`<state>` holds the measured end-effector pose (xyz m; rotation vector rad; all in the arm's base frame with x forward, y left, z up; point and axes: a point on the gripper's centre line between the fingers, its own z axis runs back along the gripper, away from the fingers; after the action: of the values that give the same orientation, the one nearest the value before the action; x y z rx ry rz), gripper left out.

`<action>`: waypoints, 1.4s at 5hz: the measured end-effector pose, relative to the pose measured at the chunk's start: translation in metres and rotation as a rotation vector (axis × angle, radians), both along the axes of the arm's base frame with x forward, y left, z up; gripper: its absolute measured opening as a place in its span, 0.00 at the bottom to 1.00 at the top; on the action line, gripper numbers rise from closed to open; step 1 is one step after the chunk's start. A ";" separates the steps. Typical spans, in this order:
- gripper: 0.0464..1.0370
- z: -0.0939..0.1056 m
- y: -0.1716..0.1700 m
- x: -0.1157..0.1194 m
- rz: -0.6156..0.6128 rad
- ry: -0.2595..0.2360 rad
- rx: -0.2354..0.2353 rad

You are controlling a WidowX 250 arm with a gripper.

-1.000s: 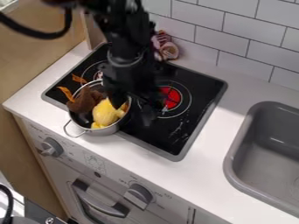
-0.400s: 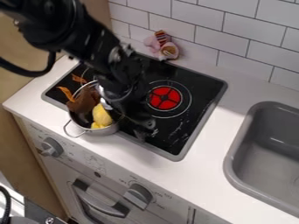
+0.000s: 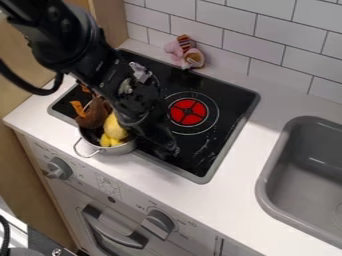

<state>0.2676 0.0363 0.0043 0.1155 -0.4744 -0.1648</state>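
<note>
Black stovetop (image 3: pixel 232 107) beneath end effector (image 3: pixel 164 143), near metal pot (image 3: pixel 124 149).

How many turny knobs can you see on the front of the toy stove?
2. One knob is below the pot, and another knob is just past the right end of the oven handle.

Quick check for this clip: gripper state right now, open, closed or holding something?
Gripper: beside the metal pot, over the stovetop; open, closed or holding can't be told.
</note>
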 end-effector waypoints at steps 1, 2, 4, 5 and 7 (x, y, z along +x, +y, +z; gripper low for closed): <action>0.67 -0.002 -0.005 0.006 0.023 0.020 -0.026; 0.38 -0.003 -0.008 -0.004 0.002 0.110 -0.042; 0.02 0.023 -0.016 -0.009 0.034 0.187 -0.061; 0.01 0.051 -0.027 -0.001 0.016 0.164 -0.059; 0.01 0.087 -0.046 0.031 0.036 0.094 -0.014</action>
<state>0.2988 -0.0095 0.0913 0.1022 -0.3799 -0.1306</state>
